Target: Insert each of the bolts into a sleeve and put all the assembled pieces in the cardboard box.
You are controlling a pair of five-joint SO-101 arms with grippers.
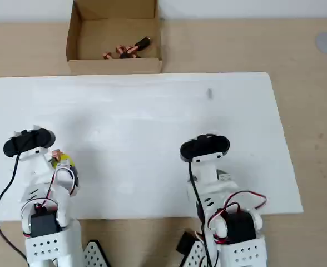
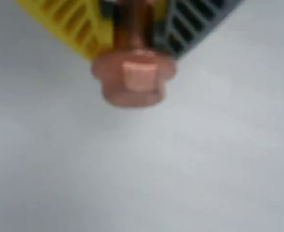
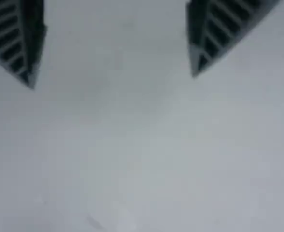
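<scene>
- Inside the left end effector [image 2: 134,48] sits a copper bolt [image 2: 134,79], grasped by its shank, with the flanged hex head poking out past the fingertips.
- A yellow finger [image 2: 69,24] presses one side of the shank and a dark grey finger [image 2: 195,24] presses the other.
- Just beneath this end effector lies the white sheet [image 2: 142,183]. Whether the bolt head touches it cannot be told.
- The right end effector [image 3: 113,77] is released. Its two dark fingers [image 3: 21,38] stand wide apart with nothing between them, and bare white sheet lies under the gap.
- From the high view, the left arm [image 1: 44,189] and the right arm [image 1: 219,189] stand side by side at the sheet's near edge. The two end effectors are well apart from each other.
- Far ahead of both end effectors, past the sheet's far edge, a cardboard box [image 1: 74,44] stands open on the wooden worktop [image 1: 313,111]. It is more nearly in line with the left end effector than with the right.
- Within the box lie the assembled pieces [image 1: 122,52], their copper ends bunched together. One has a black sleeve [image 1: 143,41] angled away from the bunch. They are too small to count.
- Ahead of the right end effector, near the sheet's far edge, there is a small grey mark [image 1: 209,93]. It is too small to identify.
</scene>
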